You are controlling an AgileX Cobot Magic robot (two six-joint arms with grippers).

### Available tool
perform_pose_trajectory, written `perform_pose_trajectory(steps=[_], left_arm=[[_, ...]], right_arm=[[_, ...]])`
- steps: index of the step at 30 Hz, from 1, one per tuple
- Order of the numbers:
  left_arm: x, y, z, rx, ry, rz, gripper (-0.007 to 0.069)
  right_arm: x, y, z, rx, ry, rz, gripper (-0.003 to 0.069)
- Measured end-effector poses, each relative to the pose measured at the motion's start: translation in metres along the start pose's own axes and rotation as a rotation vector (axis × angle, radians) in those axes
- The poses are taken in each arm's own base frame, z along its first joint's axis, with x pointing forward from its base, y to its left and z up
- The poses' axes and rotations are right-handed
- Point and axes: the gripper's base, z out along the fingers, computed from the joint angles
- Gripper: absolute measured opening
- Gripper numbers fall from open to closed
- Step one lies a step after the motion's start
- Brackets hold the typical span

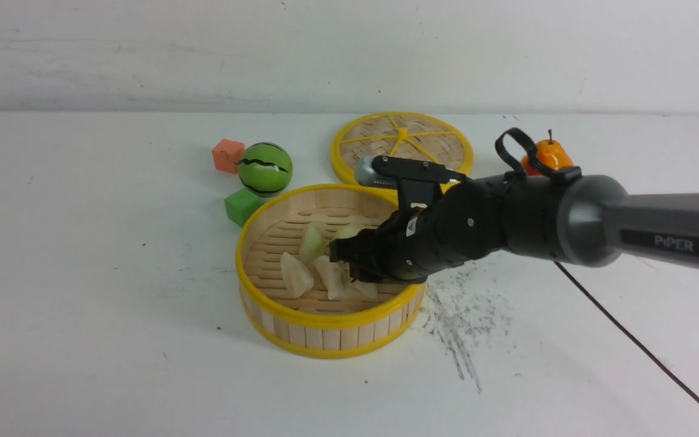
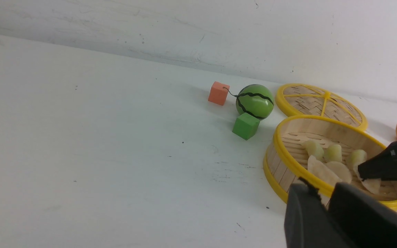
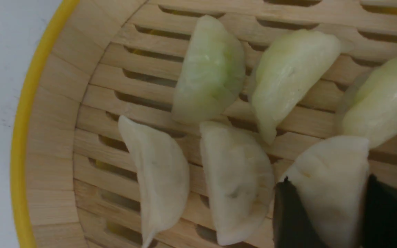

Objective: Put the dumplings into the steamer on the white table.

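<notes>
I saw the bamboo steamer at centre frame on the white counter, holding all six dumplings: three pale green, three cream. My right gripper reached into the basket, its jaws on either side of a cream dumpling lying on the slats. My left gripper sat at lower right of its view; I could not tell how its jaws stood.
</notes>
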Motion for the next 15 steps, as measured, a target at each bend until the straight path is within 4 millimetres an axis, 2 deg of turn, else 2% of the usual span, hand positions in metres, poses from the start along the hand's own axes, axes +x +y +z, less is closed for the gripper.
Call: perform_pose_trajectory(steps=[1,2,5,6,7,8,9,10,11,12,13,15], left_arm=[[0.0,0.0,0.0,0.0,0.0,0.0,0.0111],[0.0,0.0,0.0,0.0,0.0,0.0,0.0111],[0.0,0.0,0.0,0.0,0.0,0.0,0.0112],[0.0,0.0,0.0,0.0,0.0,0.0,0.0112],[0.0,0.0,0.0,0.0,0.0,0.0,0.0112],[0.0,0.0,0.0,0.0,0.0,0.0,0.0112],[0.0,0.0,0.0,0.0,0.0,0.0,0.0112],[0.0,0.0,0.0,0.0,0.0,0.0,0.0112],[0.0,0.0,0.0,0.0,0.0,0.0,0.0112],[0.0,0.0,0.0,0.0,0.0,0.0,0.0112],[0.0,0.0,0.0,0.0,0.0,0.0,0.0115],[0.0,0.0,0.0,0.0,0.0,0.0,0.0119]], right_arm=[[-0.001,0.002,-0.005,-0.004,0.009,0.006,0.0365],[-0.003,0.004,-0.011,-0.007,0.016,-0.002,0.0397],[-0.011,0.011,-0.034,-0.017,0.003,-0.051,0.0443],[-0.02,0.018,-0.06,-0.03,-0.033,-0.107,0.0451],[-0.024,0.021,-0.072,-0.034,-0.051,-0.129,0.0449],[-0.033,0.028,-0.103,-0.044,-0.101,-0.188,0.0434],[-0.035,0.029,-0.108,-0.045,-0.107,-0.194,0.043],[-0.042,0.035,-0.147,-0.048,-0.164,-0.261,0.0388],[-0.045,0.038,-0.172,-0.046,-0.192,-0.3,0.0351],[-0.044,0.038,-0.177,-0.042,-0.19,-0.311,0.0342],[-0.044,0.041,-0.214,-0.035,-0.221,-0.369,0.0276],[-0.037,0.039,-0.248,-0.01,-0.219,-0.428,0.0179]])
